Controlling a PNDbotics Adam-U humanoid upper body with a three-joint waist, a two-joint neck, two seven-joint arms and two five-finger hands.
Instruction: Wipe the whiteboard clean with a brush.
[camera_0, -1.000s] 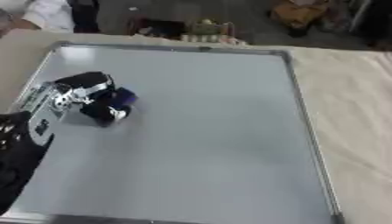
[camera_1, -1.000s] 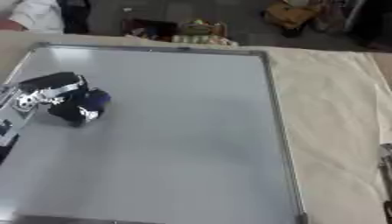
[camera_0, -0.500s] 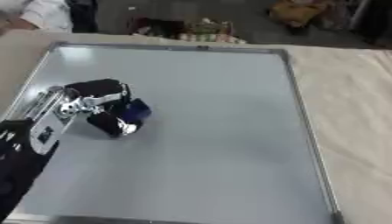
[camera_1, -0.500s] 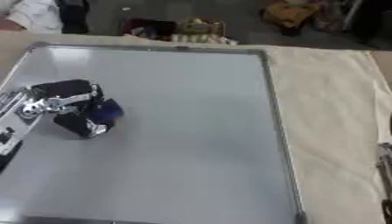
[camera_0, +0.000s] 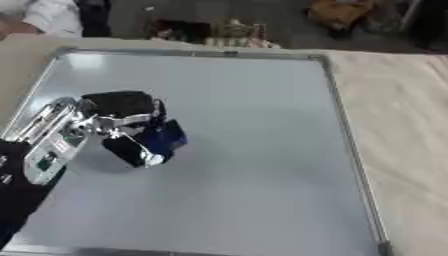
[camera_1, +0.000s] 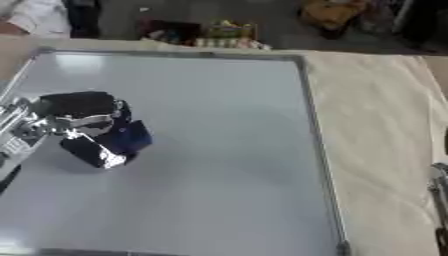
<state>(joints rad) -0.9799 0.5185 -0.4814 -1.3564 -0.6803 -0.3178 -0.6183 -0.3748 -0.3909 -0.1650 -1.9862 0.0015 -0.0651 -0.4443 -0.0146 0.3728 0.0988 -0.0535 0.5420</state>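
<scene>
A large whiteboard (camera_0: 254, 150) with a grey metal frame lies flat and fills most of both views; I see no marks on its surface. My left hand (camera_0: 118, 117) comes in from the left edge with its fingers curled round a dark blue brush (camera_0: 162, 139), which rests on the board's left half. My right hand (camera_1: 439, 200) shows only as a silver sliver at the right edge of the right eye view, and its fingers cannot be made out.
A beige cloth (camera_0: 402, 125) covers the table to the right of the board. Beyond the far edge lie cluttered objects (camera_0: 219, 31) on a dark floor, and a white sleeve (camera_0: 44, 15) shows at the far left corner.
My left hand has carried the brush to the right and nearer across the board, from close to the left frame toward the middle.
</scene>
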